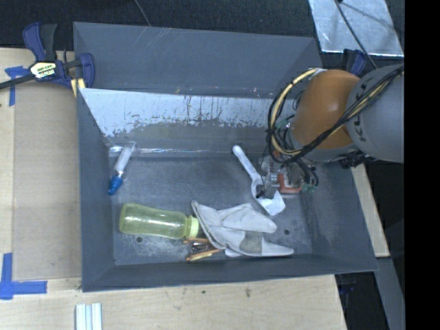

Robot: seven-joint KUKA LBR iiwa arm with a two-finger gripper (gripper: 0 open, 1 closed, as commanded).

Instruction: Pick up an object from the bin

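**Pale desk [41, 184], dark floor [220, 2]**

The desk runs along the left and lower sides. At the top lies the black, carpet-like floor, with a crinkled silver sheet [354, 19] at upper right.

One camera here, set up above the bin [206, 60], looking down and tilted a little. The far wall shows broad at the top, the near wall thin at the bottom. All four rims sit in view, with margin around them. The arm [378, 115] enters from the right.
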